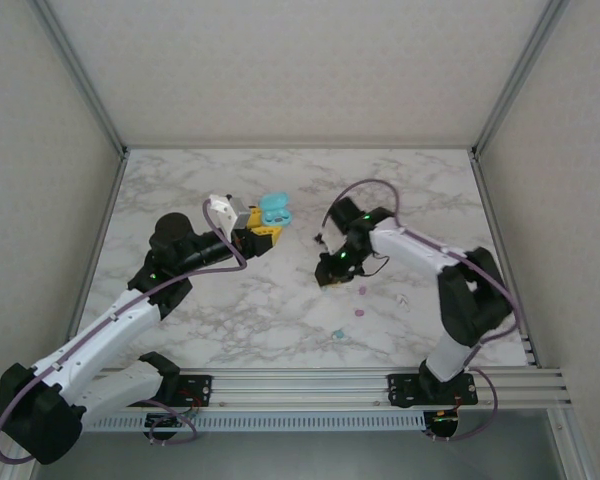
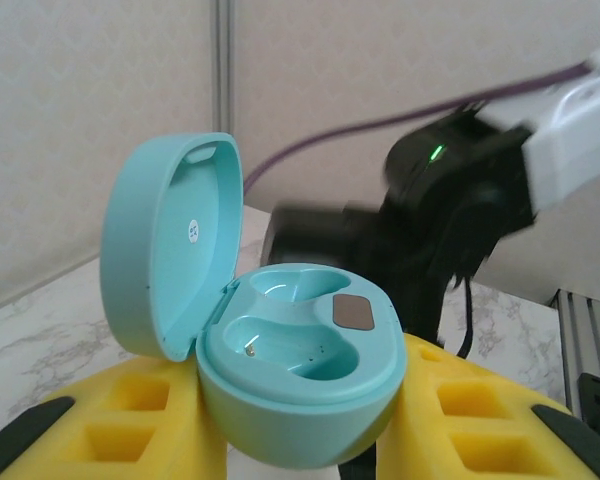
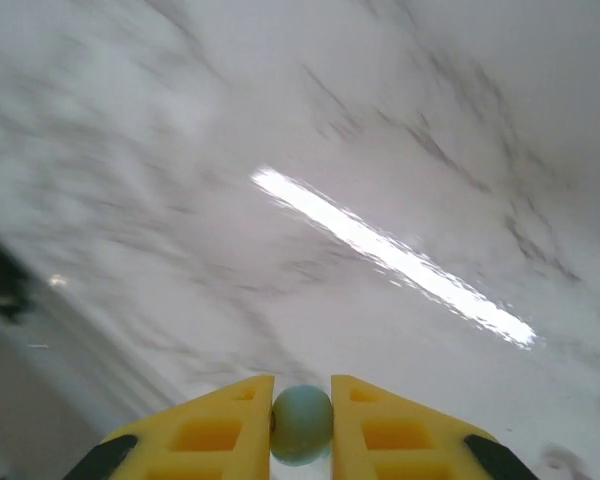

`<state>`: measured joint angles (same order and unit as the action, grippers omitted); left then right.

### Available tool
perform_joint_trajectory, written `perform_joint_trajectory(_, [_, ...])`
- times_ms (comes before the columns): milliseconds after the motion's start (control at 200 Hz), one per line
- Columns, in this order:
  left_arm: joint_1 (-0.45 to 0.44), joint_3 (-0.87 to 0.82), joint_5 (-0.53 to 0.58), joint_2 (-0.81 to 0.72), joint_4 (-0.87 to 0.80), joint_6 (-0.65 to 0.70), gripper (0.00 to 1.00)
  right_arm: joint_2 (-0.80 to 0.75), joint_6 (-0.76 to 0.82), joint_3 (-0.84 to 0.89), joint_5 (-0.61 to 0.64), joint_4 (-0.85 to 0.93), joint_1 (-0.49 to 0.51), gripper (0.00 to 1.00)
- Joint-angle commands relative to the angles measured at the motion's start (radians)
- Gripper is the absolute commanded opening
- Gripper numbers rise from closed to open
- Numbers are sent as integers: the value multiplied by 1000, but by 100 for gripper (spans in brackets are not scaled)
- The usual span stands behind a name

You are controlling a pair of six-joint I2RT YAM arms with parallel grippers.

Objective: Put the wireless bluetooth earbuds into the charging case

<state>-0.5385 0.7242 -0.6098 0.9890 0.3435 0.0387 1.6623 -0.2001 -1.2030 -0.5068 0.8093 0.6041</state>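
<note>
From above, my left claw (image 1: pixel 257 236) sits toward the middle of the marble surface (image 1: pixel 270 320), clamped on the teal charging case (image 1: pixel 275 210), whose lid stands open. My right claw (image 1: pixel 331 273) is low over the surface, well to the right of the case. Near it, on the side toward my bases, lie a pink earbud (image 1: pixel 361 291), a second pink earbud (image 1: pixel 358 311), a white earbud (image 1: pixel 402 298) and, closest to the bases, a loose teal earbud (image 1: pixel 338 334). All four rest apart from one another.

At my left wrist, the yellow fingers (image 2: pixel 130 420) grip the charging case (image 2: pixel 300 380) from both sides. Its lid (image 2: pixel 170 250) is tipped up at the left. Both wells inside are bare, with a small brown patch (image 2: pixel 353 312) beside them. My right arm (image 2: pixel 450 200) shows blurred behind the case.

At my right wrist, the right claw (image 3: pixel 302 432) is closed tight on a teal earbud (image 3: pixel 302 424), pinched between the two yellow fingers (image 3: pixel 220 435). Past the tips lies the surface (image 3: pixel 180 150), blurred, with a bright streak of light (image 3: pixel 390 255) across it. The held bud is clear of the marble.
</note>
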Motion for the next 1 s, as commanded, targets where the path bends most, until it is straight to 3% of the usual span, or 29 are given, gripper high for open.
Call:
perform_joint_trajectory(0, [40, -8, -26, 33, 26, 14, 20, -74, -49, -15, -293, -61, -47, 18])
perform_joint_trajectory(160, [93, -27, -34, 78, 106, -19, 20, -114, -76, -75, -472, -58, -115, 18])
perform_joint_trajectory(295, [114, -34, -27, 102, 103, 4, 20, -151, -131, -101, -542, -98, -160, 18])
perform_joint_trajectory(611, [64, -23, -93, 172, 124, 42, 21, -190, -160, -241, -395, -111, -165, 19])
perform_joint_trajectory(996, [5, 53, -148, 200, 102, 73, 20, -246, -225, -237, -384, -290, -139, 20])
